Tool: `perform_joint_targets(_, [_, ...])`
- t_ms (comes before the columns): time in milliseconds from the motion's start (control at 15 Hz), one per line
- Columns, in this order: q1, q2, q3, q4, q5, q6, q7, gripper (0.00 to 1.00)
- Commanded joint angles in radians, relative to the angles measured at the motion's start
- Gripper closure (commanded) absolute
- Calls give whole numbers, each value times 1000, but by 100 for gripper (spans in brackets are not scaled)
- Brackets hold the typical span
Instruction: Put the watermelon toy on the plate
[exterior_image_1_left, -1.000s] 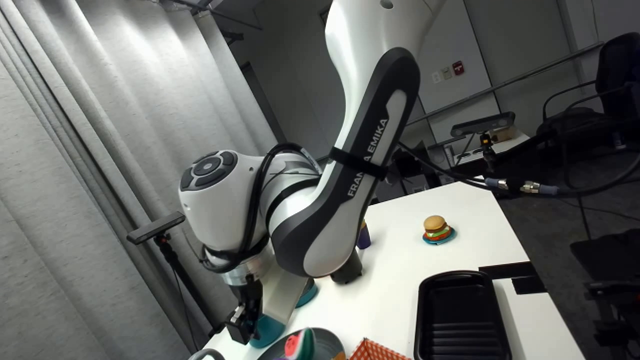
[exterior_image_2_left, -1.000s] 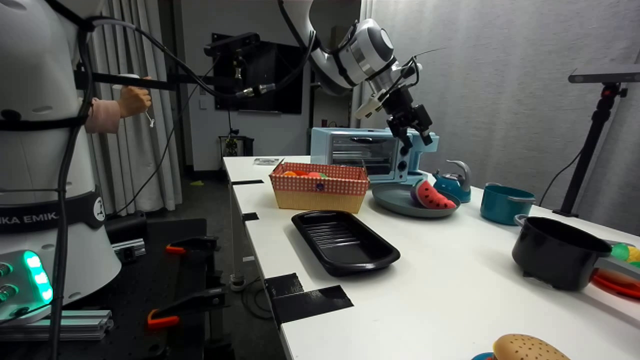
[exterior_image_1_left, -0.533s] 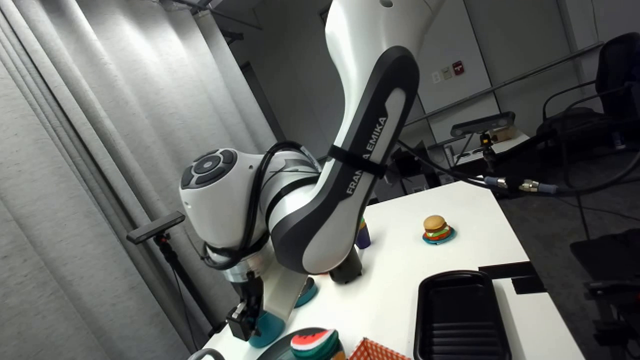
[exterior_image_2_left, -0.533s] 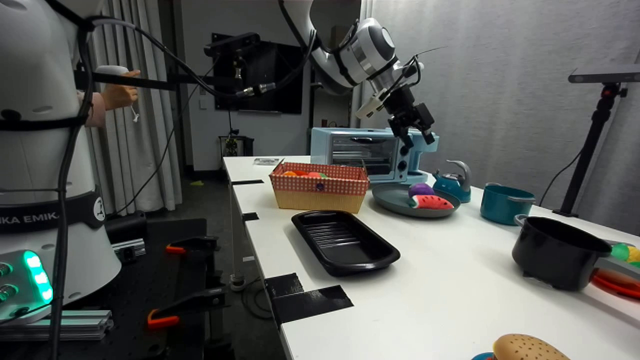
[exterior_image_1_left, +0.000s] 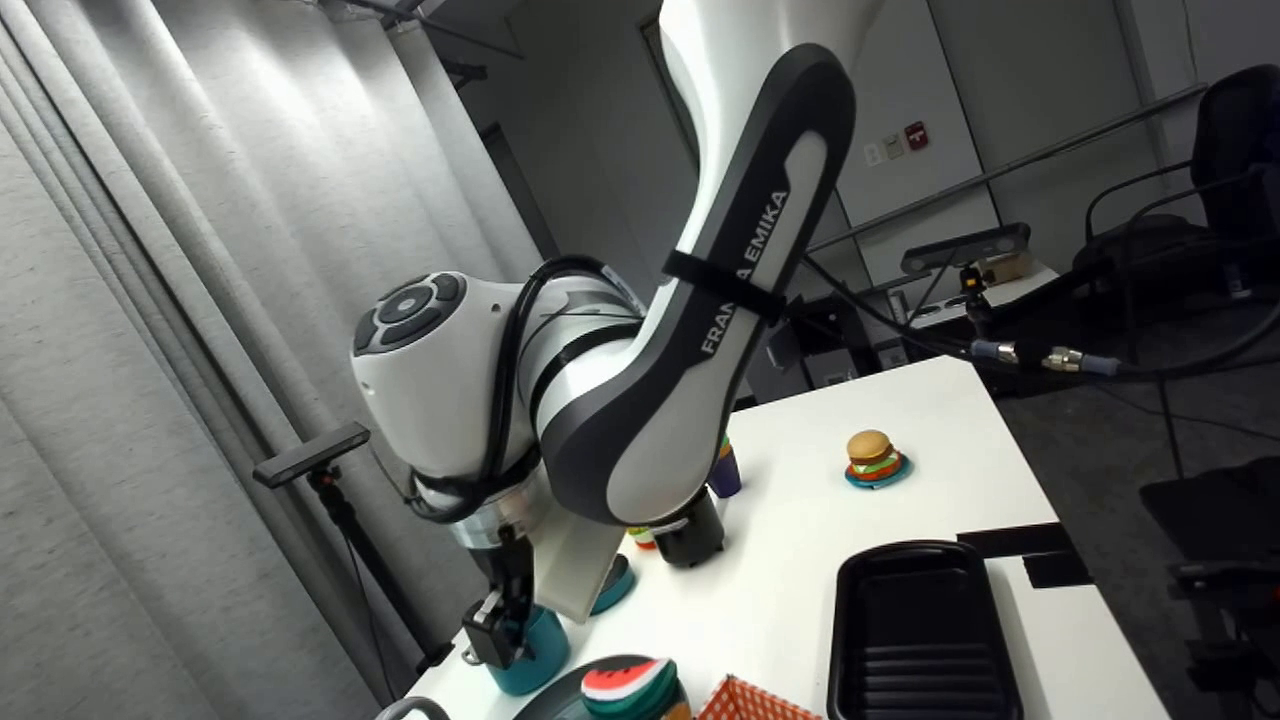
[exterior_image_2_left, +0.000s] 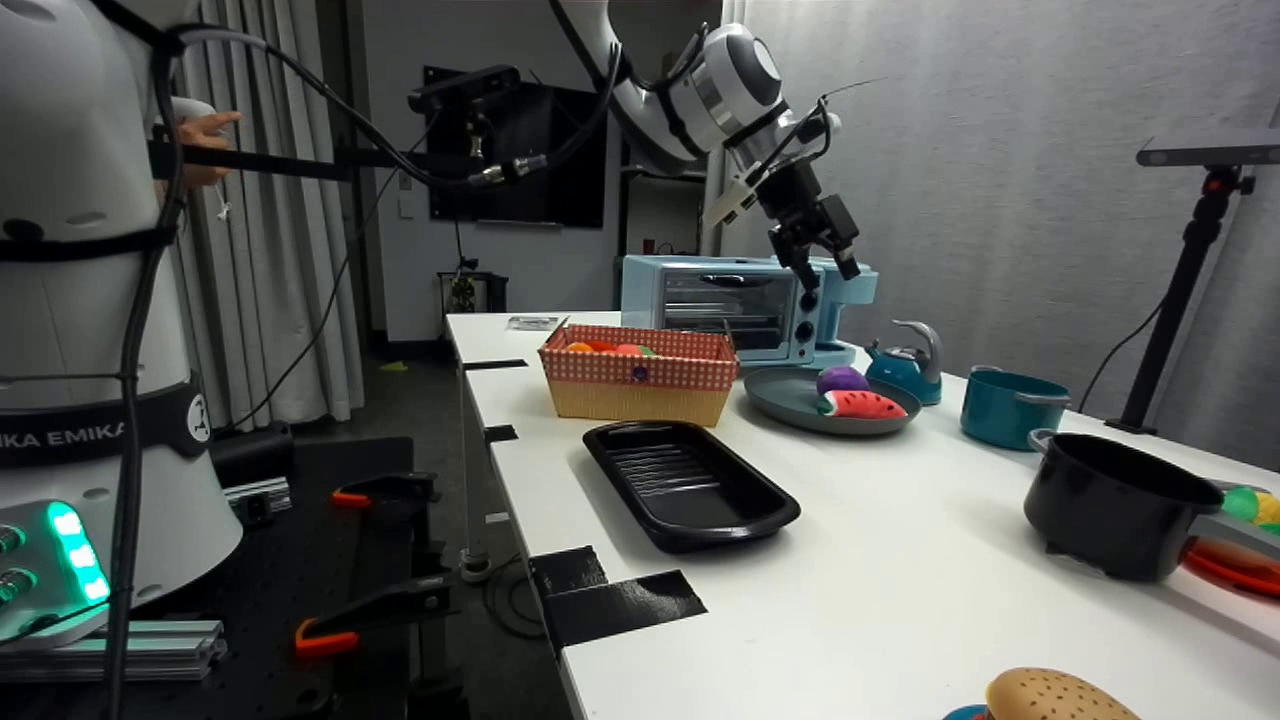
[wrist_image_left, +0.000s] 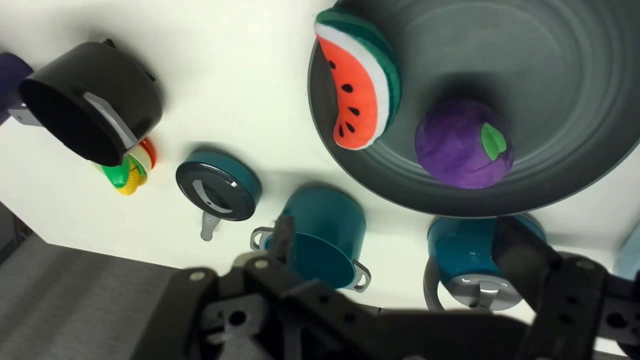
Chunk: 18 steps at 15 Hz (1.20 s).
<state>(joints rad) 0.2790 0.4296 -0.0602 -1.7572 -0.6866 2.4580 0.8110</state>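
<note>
Claw (wrist_image_left: 398, 235) hi, watermelon toy (wrist_image_left: 367, 82) blw, apart

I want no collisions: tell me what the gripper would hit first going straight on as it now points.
Most likely the plate, near the purple toy: in an exterior view the open gripper points down toward them. Depth is unclear, so the kettle or purple toy might come first.

The white arm (exterior_image_1_left: 665, 450) is faced with a dark grey panel (exterior_image_1_left: 805, 85), round which a black strap (exterior_image_1_left: 725, 287) is wrapped. Pale lettering (exterior_image_1_left: 763, 238), FRAN and A EMIKA, is split by the strap. Between the strap and the black gripper (wrist_image_left: 401, 242), a black cable (exterior_image_1_left: 512, 355) is run along the arm, and dark buttons (exterior_image_1_left: 408, 310) are arranged in a ring. Pale screws (wrist_image_left: 197, 275) are set in the gripper.
</note>
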Motion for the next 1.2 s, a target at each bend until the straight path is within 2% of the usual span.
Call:
perform_joint_targets(0, [7,-100,15,-91,19,-57,10,0])
perform_joint_targets(533, [-18,-264,78,-256,69,-126,-10,0])
perform_joint_targets(1133, [-64,-465,127,-481,233,-165,-73,0])
